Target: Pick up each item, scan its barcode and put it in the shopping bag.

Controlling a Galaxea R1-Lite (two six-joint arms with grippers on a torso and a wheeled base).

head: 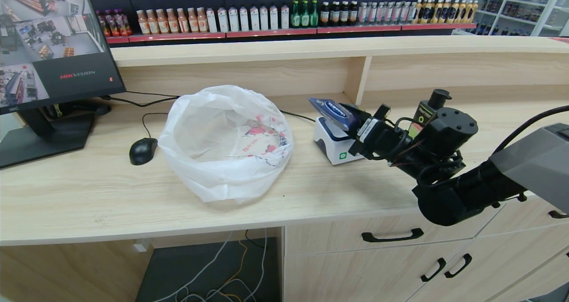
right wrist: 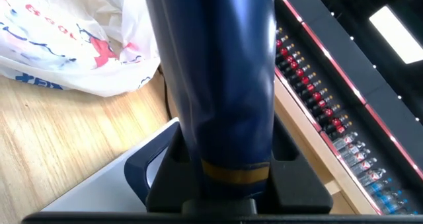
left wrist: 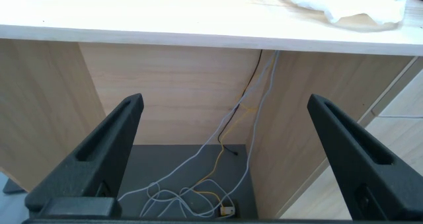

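Bench (head: 89, 191), one: pale wood, with a raised back ledge. At least four black drawer handles (head: 392, 236) were counted on its front, below the right half.

Shelf (head: 284, 35), one: set beyond the bench and lined with a long row of upright bottles, too many to be counted.

Monitor (head: 49, 39), one: stood at the far left of the bench.

Shopping bag (head: 224, 142), one: white plastic with red print, set mouth-up and wide open at the middle of the bench, between the mouse and the scanner.

Scanner (head: 331, 144), one: white and blue, stood just right of the bag.

Right gripper (head: 355, 122), one: closed on the near end of the packet, over the scanner.

Blue packet (head: 331, 110), one: held above the scanner, partly covering it. Its long axis was tilted and ran from the gripper up and toward the bag, with the printed face turned upward.

Left gripper (left wrist: 225, 102), one: fingers spread wide with nothing between them, held below the bench edge, facing the open bay where loose cables (left wrist: 198, 184) were hung.

Dark bottle (head: 426, 110), one: upright with a black cap, at the right of the bench, partly hidden behind the right arm.

Mouse (head: 143, 151), one: black, corded, just left of the bag.
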